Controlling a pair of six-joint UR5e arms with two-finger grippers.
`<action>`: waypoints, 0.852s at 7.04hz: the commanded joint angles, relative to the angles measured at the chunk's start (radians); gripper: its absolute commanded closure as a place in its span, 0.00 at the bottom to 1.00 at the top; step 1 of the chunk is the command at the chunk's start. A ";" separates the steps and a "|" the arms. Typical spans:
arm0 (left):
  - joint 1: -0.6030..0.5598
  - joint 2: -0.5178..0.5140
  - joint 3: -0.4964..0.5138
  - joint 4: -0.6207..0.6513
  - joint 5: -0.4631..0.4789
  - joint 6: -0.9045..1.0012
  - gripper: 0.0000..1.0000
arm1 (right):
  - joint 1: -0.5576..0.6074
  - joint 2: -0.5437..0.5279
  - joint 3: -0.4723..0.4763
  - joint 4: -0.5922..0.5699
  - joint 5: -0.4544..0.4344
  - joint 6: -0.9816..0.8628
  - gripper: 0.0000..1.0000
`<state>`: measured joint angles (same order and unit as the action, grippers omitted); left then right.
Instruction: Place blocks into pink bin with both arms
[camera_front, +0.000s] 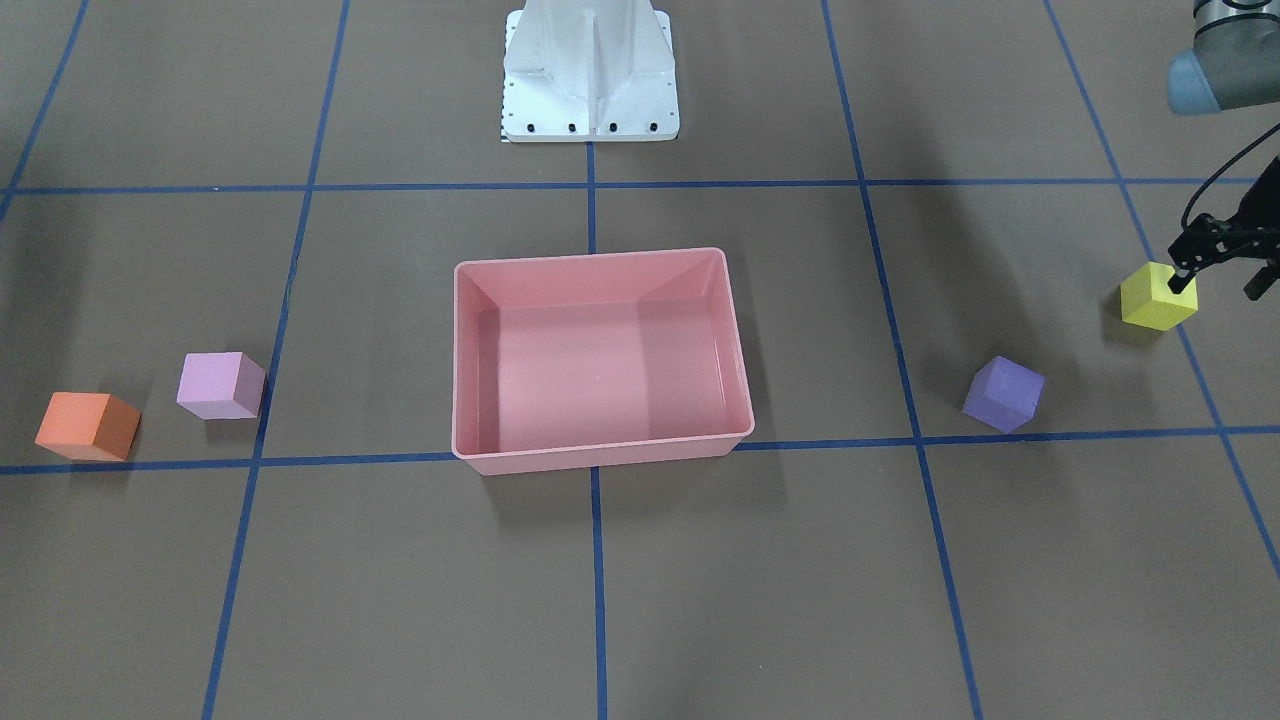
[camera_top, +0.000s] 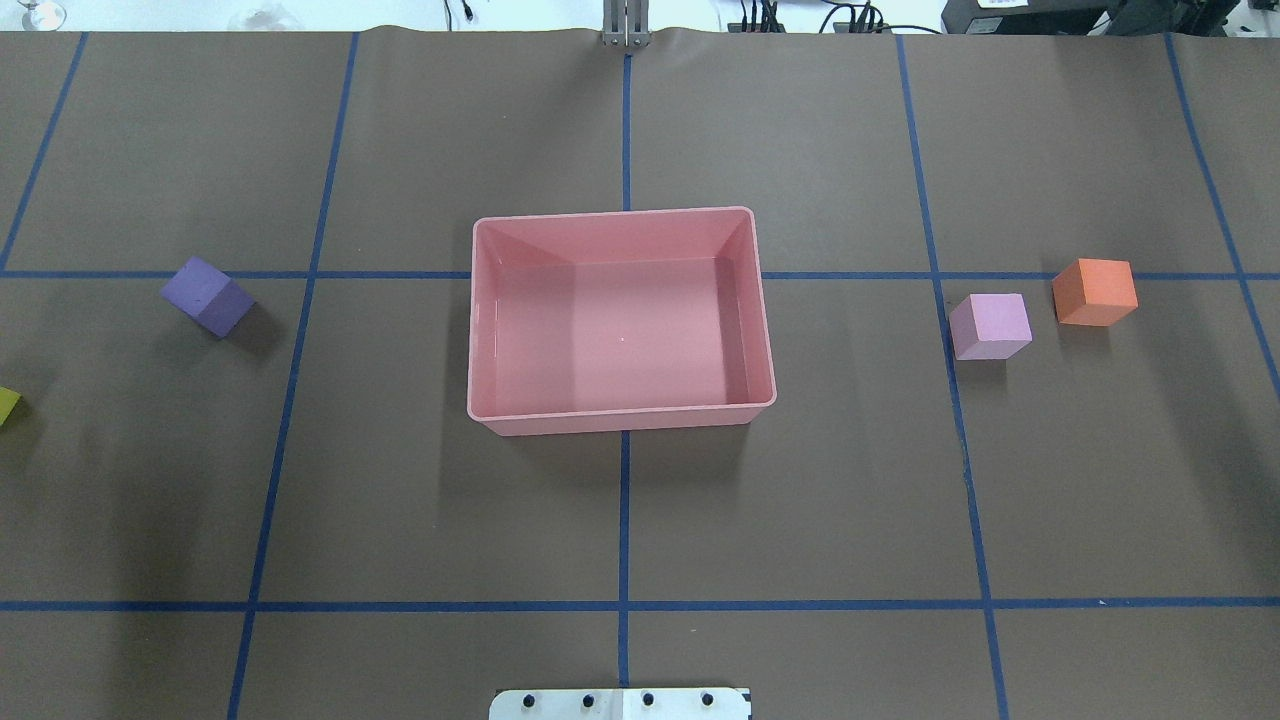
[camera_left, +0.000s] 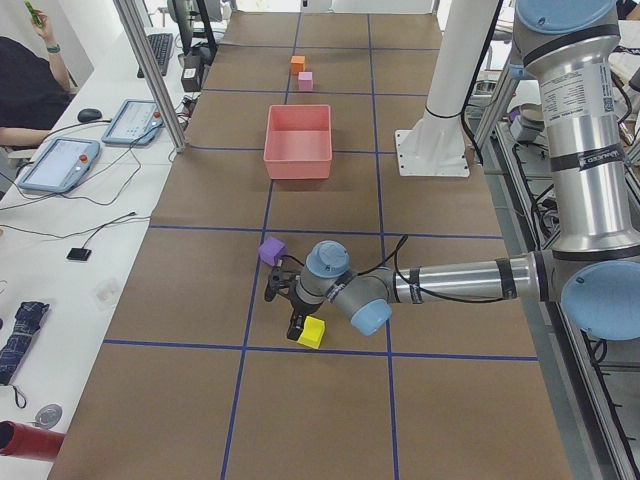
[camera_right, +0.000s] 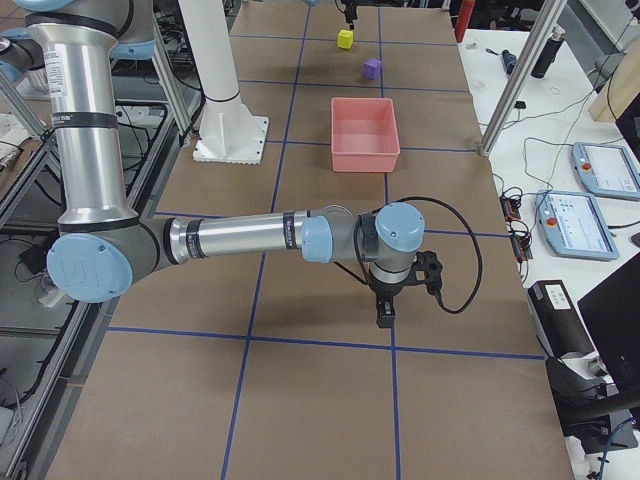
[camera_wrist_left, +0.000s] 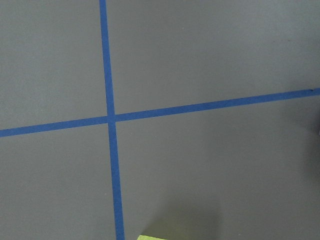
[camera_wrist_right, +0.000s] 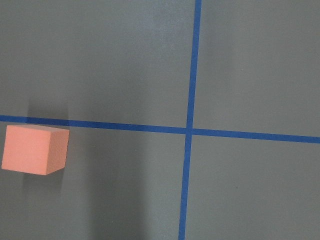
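Centre of worktop (camera_front: 900, 600): bin (camera_front: 600, 455). All four blocks lie on the worktop outside it. The purple block (camera_front: 1003, 394) and yellow block (camera_front: 1155, 300) are on the robot's left, the pink block (camera_front: 220, 385) and orange block (camera_front: 88, 426) on its right. The left end effector (camera_front: 1218, 283) is above the yellow block with jaws wide; the block is not between them. The right end effector (camera_right: 386, 310) is over the worktop's right end; its jaws are wide.

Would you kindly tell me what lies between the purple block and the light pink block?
The pink bin sits between them, clearest in the overhead view.
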<state>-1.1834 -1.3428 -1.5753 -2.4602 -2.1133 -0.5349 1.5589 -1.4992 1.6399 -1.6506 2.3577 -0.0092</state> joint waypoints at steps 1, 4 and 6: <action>0.039 0.001 0.018 -0.013 0.001 0.000 0.01 | 0.001 0.001 -0.002 0.000 0.000 0.000 0.00; 0.067 0.001 0.037 -0.020 0.036 0.001 0.01 | 0.000 0.001 -0.002 0.000 0.000 0.000 0.00; 0.089 -0.001 0.057 -0.026 0.036 0.001 0.01 | 0.000 0.001 -0.002 0.000 0.000 0.000 0.00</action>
<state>-1.1094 -1.3431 -1.5280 -2.4843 -2.0800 -0.5338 1.5588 -1.4987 1.6383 -1.6506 2.3577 -0.0092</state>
